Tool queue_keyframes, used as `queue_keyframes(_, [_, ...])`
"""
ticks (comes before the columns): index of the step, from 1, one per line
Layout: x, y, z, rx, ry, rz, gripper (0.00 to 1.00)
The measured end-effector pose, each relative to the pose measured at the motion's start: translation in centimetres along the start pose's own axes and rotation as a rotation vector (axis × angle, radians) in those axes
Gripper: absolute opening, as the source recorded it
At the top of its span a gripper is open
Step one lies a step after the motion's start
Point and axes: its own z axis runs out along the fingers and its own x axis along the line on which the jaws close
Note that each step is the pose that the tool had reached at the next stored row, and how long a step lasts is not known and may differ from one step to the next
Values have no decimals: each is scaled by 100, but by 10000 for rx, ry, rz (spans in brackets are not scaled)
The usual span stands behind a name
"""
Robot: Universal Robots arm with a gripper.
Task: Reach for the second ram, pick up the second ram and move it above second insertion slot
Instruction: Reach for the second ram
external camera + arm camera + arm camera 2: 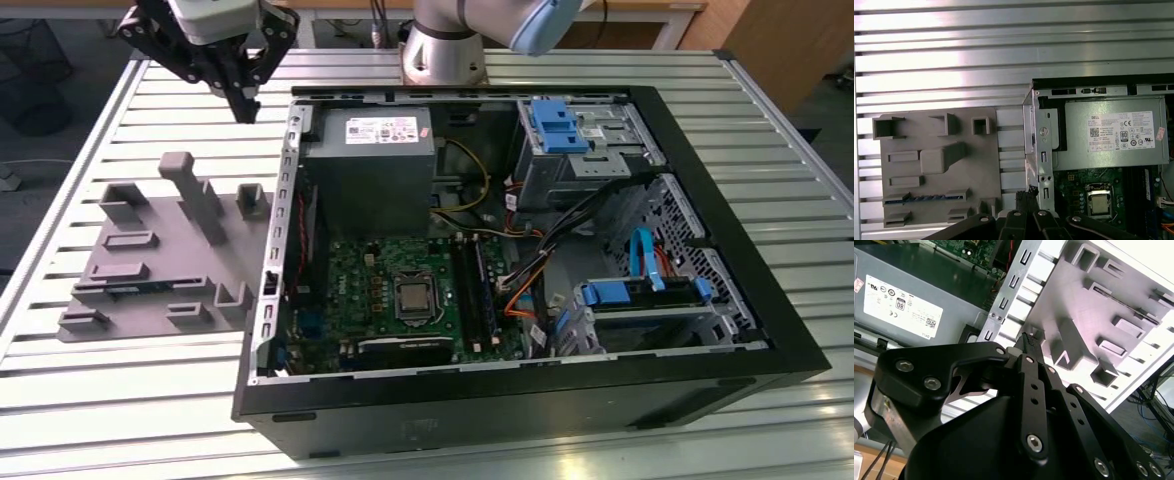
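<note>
Closest, black fingers [1030, 375] are seen pressed together, gripping nothing, held above the slatted counter [1004, 50] beside the open computer case [534, 410]. Farther off, the second ram [921, 198], a blue strip, is lodged in a grey holder [929, 160] on that counter. For a sound reach, the fingers should be spread and squared across the strip's thin faces.

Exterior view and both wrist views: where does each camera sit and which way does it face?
Exterior view: off the arm, looking down on the open computer case and grey tray; arm and tool show.
First wrist view: on the arm, facing straight down; the tool shows.
Second wrist view: behind the tool, slanting along it.
Both wrist views share tray, power supply.
</note>
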Motion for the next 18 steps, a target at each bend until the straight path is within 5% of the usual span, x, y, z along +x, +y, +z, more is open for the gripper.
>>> queue_keyframes(8, [65, -107, -2, 0, -1, 3, 11])
queue_keyframes(18, [132, -114, -3, 0, 0, 0, 11])
